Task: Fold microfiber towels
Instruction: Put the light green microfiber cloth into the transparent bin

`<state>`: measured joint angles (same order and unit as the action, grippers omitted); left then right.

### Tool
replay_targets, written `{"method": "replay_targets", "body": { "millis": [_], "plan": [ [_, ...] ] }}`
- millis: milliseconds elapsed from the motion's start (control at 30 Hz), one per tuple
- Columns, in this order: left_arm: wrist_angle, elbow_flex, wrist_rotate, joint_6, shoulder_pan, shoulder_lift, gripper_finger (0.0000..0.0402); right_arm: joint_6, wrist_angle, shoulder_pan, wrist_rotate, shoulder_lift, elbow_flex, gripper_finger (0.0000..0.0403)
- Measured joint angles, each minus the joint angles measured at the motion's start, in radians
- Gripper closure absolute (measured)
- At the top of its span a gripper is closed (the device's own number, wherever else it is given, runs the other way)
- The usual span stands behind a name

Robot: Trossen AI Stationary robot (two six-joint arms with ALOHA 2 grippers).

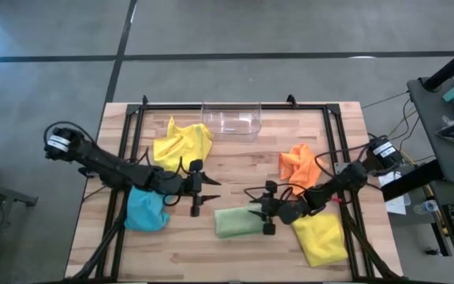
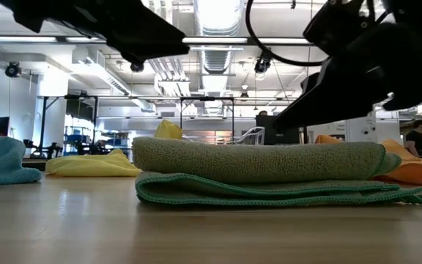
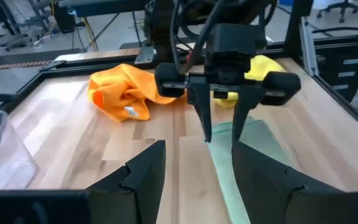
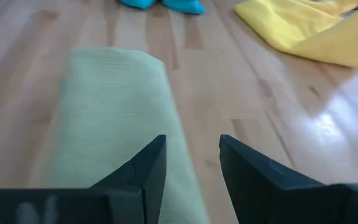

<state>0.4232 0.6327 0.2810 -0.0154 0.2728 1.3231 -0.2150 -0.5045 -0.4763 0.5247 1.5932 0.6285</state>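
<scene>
green towel [image 1: 236,222] sits folded low-centre on the surface, looks done; right hand [image 1: 268,209] at its edge and left hand [image 1: 196,188] beside it, both open and empty, probably letting go

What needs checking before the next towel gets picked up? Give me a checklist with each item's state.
1. Green towel folded and flat on the table: ok.
2. Left gripper open and empty, beside the green towel: ok.
3. Right gripper open and empty, over the green towel's edge: ok.
4. Orange towel, yellow towel, second yellow towel and blue towel folded: not ok, all but the front-right yellow one crumpled.
5. Bin clear of the arms: ok.
</scene>
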Motion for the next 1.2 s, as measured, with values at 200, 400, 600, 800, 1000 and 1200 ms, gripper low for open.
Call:
{"method": "replay_targets", "body": {
  "millis": [200,400,600,800,1000,1200],
  "plan": [
    [0.021,0.004,-0.213,-0.032,-0.098,0.058,0.0233,0.070,0.013,0.055,0.000,-0.014,0.000,0.0261],
    [0.028,0.044,-0.348,-0.057,-0.131,0.178,0.0233,0.108,0.072,0.089,0.002,-0.092,0.000,0.0261],
    [0.064,0.067,-0.406,-0.151,-0.117,0.315,0.0233,0.115,0.151,0.089,0.000,-0.190,0.000,0.0261],
    [0.021,0.095,-0.481,-0.188,-0.098,0.363,0.0220,0.094,0.179,0.085,-0.006,-0.228,-0.002,0.0261],
    [-0.095,0.124,-0.485,-0.182,-0.099,0.310,0.0175,0.082,0.194,0.068,-0.009,-0.229,-0.002,0.0261],
    [-0.157,0.119,-0.486,-0.186,-0.088,0.311,0.0131,0.027,0.188,0.063,-0.107,-0.221,-0.002,0.0261]
  ]
}}
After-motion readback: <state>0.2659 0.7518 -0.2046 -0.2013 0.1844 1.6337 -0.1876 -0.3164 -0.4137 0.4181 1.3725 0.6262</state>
